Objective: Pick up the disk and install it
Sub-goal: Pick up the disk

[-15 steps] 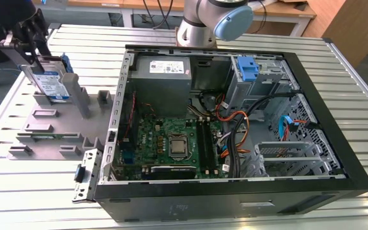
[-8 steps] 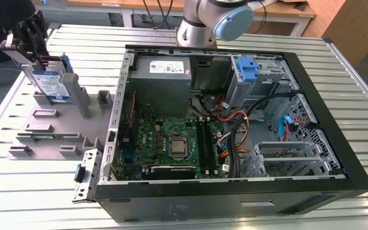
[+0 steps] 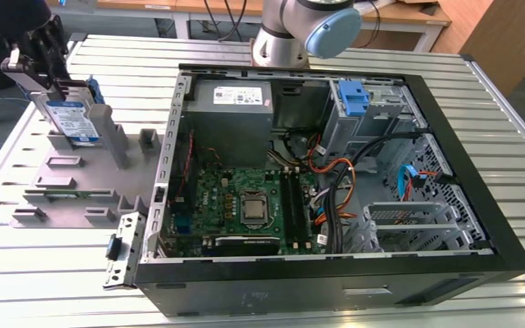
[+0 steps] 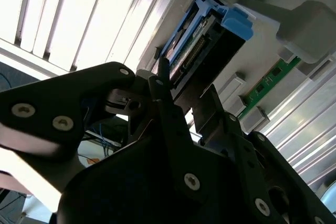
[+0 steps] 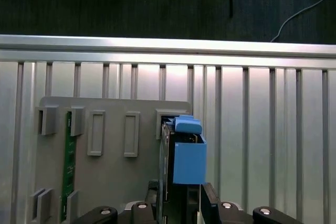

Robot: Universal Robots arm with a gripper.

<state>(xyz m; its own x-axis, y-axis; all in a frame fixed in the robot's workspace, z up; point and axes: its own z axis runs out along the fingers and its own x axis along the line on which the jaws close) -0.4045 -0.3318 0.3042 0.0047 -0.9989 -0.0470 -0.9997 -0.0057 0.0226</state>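
Ten o'clock off computer case (image 3: 335,277): gripper (image 4: 186,100) at upright disk (image 3: 73,121), grip cannot tell. Likely stiff, weighty, fragile; hold flat sides.

Case (image 3: 508,263) open on top; cables (image 3: 340,188) cross interior beside drive cage (image 3: 409,220). Grey rack post (image 3: 110,133) stands just beside disk (image 3: 73,121).

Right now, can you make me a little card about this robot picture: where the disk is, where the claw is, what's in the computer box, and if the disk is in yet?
disk: standing on edge in the grey holder, on the exterior view's left
gripper: right at the disk's upper end
computer case: open, beside the holder, on the metal table
inside the case: green board, grey power supply, blue bracket
installed yet: no, the disk is outside the case
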